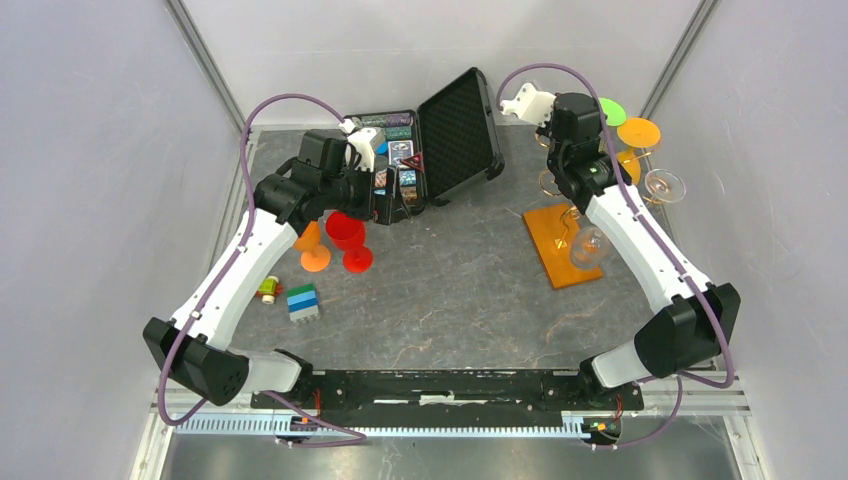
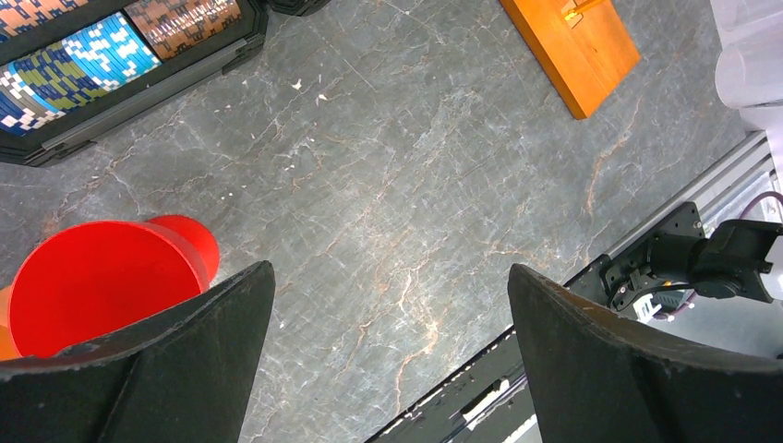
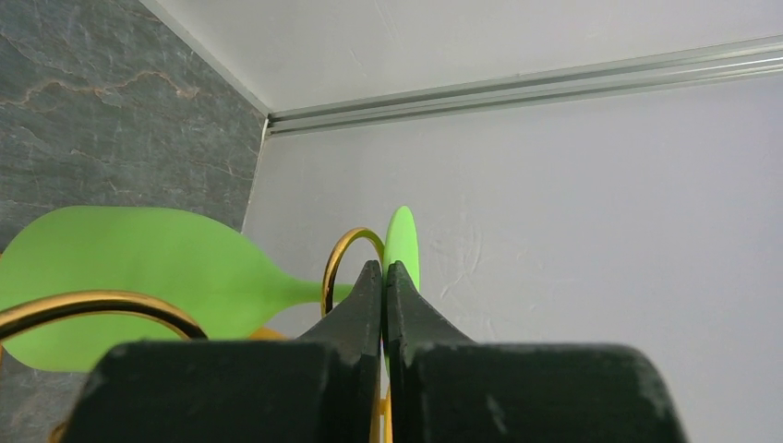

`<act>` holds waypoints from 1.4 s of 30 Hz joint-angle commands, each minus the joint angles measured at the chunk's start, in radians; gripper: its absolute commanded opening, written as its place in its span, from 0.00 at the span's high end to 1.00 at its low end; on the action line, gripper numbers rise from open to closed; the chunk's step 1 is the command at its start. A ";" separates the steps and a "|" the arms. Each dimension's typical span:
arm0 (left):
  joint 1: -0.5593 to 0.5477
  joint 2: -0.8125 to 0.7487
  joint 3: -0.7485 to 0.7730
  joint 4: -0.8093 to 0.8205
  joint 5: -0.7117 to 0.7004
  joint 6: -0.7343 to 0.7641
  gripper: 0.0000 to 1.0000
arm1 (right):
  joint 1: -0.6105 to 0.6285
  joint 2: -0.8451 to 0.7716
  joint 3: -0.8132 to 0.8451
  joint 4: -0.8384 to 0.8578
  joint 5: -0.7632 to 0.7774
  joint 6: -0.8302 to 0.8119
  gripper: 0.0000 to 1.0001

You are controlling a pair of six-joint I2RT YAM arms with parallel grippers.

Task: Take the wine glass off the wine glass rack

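My right gripper (image 3: 383, 269) is pinched shut, its tips against the foot of the green wine glass (image 3: 138, 277), which sits on the wine glass rack (image 1: 555, 235) at the far right of the table (image 1: 450, 300). I cannot tell whether the foot is actually nipped between my fingers. A gold loop (image 3: 337, 254) of the rack curls just beside my tips. A clear glass (image 1: 590, 247) hangs over the rack's orange-brown base. My left gripper (image 2: 390, 272) is spread wide and holds nothing, hovering over the table just beside a red cup (image 2: 92, 286), near the open black case (image 1: 460, 130). The print on the case's cards is too small to read.
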 commanded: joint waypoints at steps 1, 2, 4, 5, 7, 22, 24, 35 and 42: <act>0.004 -0.014 -0.002 0.044 0.028 -0.017 0.00 | 0.000 -0.054 0.008 0.020 0.011 -0.018 1.00; 0.004 -0.015 -0.004 0.049 0.030 -0.019 0.00 | 0.001 -0.060 0.015 0.014 0.012 -0.020 1.00; 0.004 -0.012 -0.006 0.052 0.034 -0.019 0.00 | 0.003 -0.070 0.019 0.008 0.011 -0.022 1.00; 0.004 -0.013 -0.006 0.053 0.034 -0.019 0.00 | 0.005 -0.076 0.020 0.002 0.008 -0.024 1.00; 0.004 -0.014 -0.008 0.057 0.036 -0.019 0.00 | 0.011 -0.088 0.022 -0.005 0.003 -0.027 1.00; 0.004 -0.022 -0.020 0.068 0.041 -0.027 0.00 | 0.067 -0.149 0.003 -0.071 -0.064 0.001 1.00; 0.002 -0.023 -0.019 0.068 0.042 -0.028 0.00 | 0.074 -0.151 -0.003 -0.057 -0.071 0.004 1.00; 0.004 -0.036 -0.018 0.085 0.034 -0.045 0.00 | 0.141 -0.131 -0.075 0.112 -0.040 0.005 1.00; 0.004 -0.055 -0.029 0.117 0.030 -0.078 0.00 | 0.156 -0.091 -0.098 0.284 -0.021 0.036 1.00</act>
